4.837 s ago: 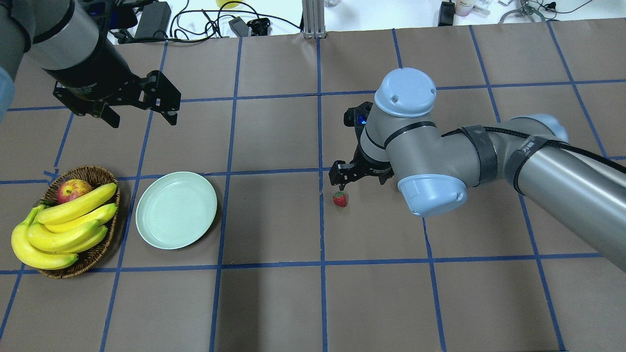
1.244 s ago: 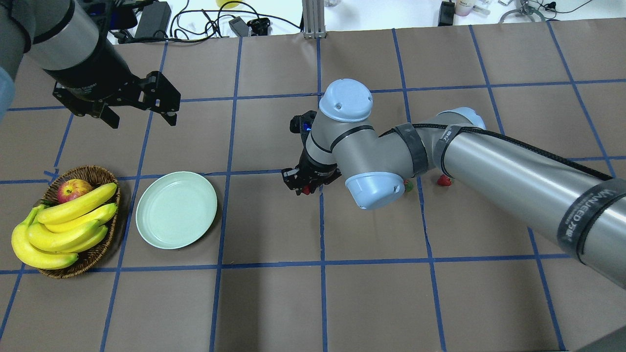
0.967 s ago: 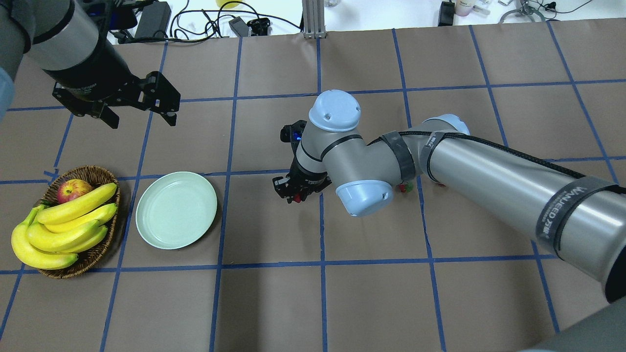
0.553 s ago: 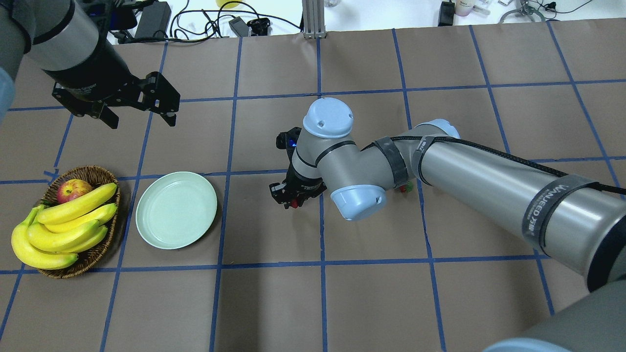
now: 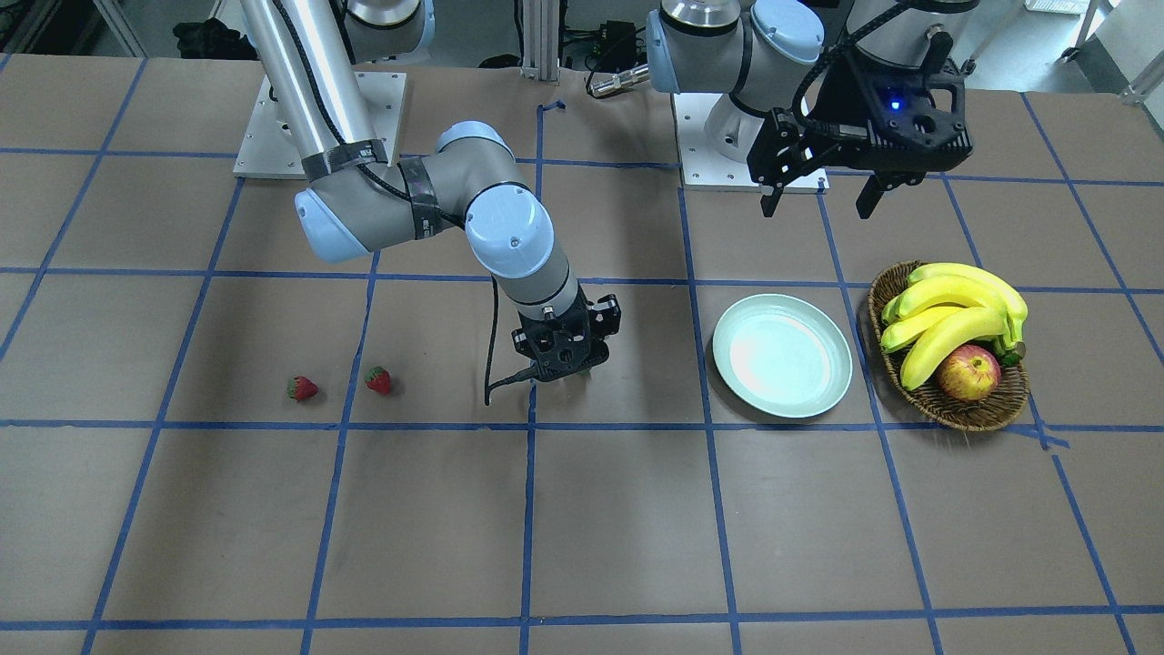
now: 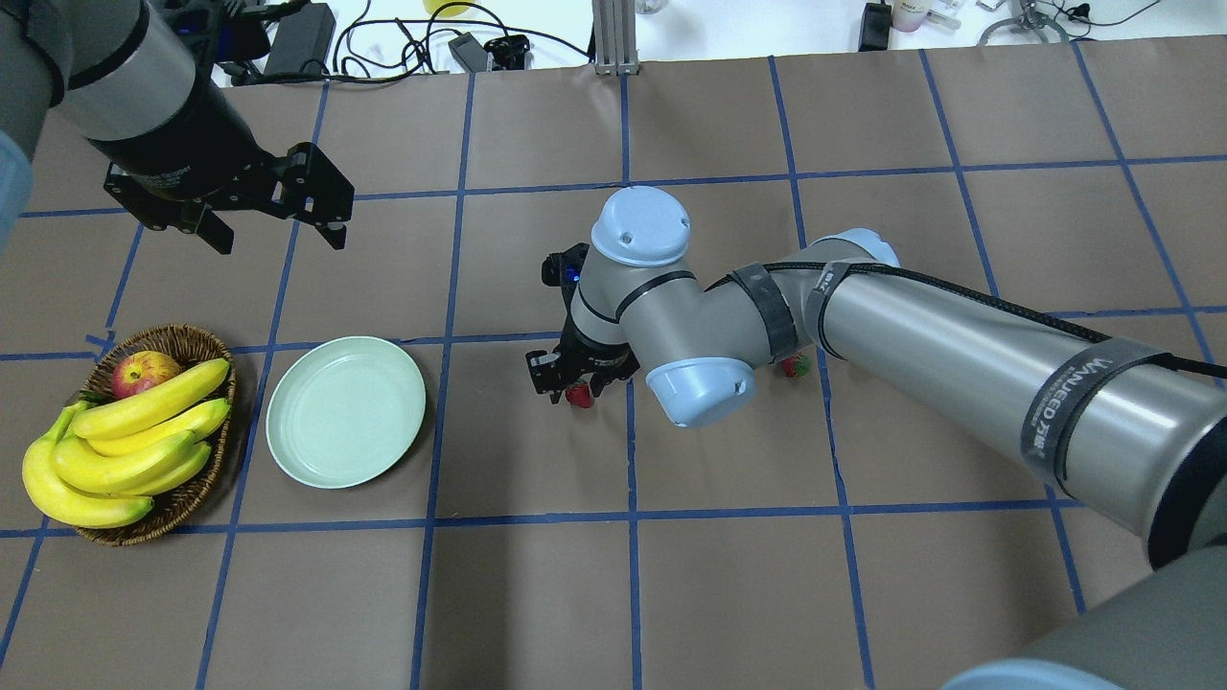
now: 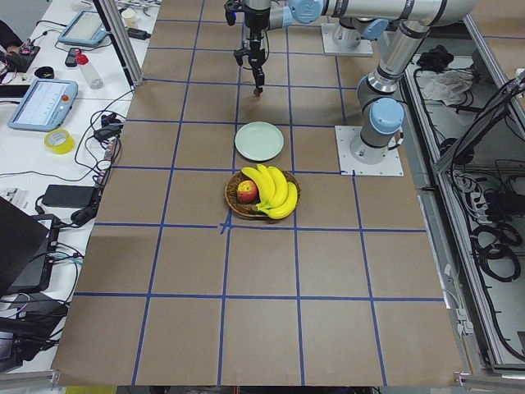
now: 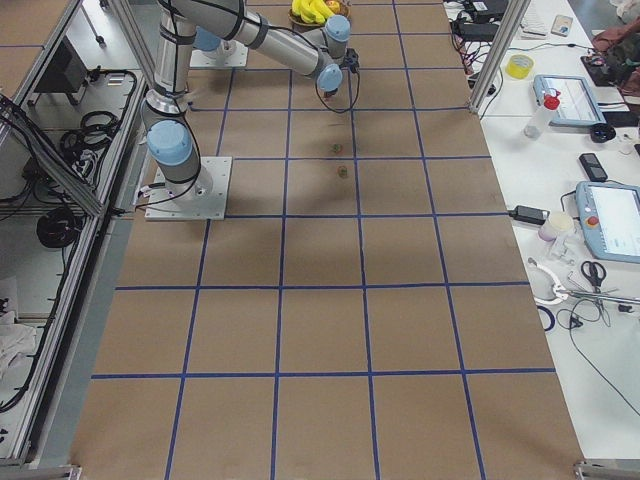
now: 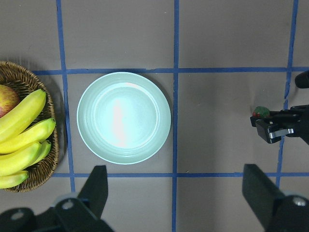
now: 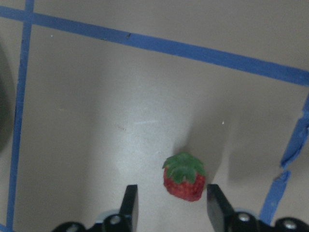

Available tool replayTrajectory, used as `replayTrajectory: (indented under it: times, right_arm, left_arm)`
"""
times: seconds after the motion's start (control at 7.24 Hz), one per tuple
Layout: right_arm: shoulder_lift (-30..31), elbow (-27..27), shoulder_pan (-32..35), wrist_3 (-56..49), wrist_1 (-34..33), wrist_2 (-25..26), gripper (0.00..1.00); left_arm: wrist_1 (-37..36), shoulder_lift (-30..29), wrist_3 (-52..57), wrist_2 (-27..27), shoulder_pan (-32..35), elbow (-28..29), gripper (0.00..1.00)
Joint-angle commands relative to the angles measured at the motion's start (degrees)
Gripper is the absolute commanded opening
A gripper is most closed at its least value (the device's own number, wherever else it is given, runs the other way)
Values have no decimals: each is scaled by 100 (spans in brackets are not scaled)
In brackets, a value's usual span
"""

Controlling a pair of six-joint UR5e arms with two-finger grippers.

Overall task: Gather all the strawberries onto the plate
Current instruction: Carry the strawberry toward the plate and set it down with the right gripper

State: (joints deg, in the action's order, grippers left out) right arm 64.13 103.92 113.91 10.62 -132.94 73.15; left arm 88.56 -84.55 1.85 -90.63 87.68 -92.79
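Note:
One strawberry (image 10: pixel 184 178) lies on the brown paper between the fingertips of my right gripper (image 10: pixel 171 194), which is open and low over the table; neither finger grips it. It also shows in the overhead view (image 6: pixel 578 395) under the right gripper (image 6: pixel 566 381), well right of the mint-green plate (image 6: pixel 345 412), which holds nothing. Two more strawberries (image 5: pixel 302 388) (image 5: pixel 377 379) lie further out on the robot's right side; in the overhead view only one (image 6: pixel 794 365) peeks from behind the right arm. My left gripper (image 6: pixel 273 233) hangs open and empty behind the plate.
A wicker basket (image 6: pixel 182 337) with bananas (image 6: pixel 125 441) and an apple (image 6: pixel 144 372) stands just left of the plate. Cables and adapters lie past the table's far edge. The right arm spans the table's right half.
My right gripper carried the strawberry left from the centre line toward the plate and came down. Its jaws now stand apart with the strawberry on the table. The left arm has not moved.

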Motion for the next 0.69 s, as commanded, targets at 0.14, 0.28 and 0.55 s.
replayTrajectory:
  times: [0.14, 0.28, 0.55]
  right_arm:
    - [284, -232, -18, 335, 110, 498, 100]
    - [354, -214, -105, 318, 285, 1125, 100]
    - [661, -205, -472, 309, 811, 1667, 100]
  left_arm:
    - [-5, -17, -9, -8, 12, -19, 100]
    - [-31, -44, -122, 27, 39, -107, 100]
    - [-311, -79, -272, 45, 74, -387, 100]
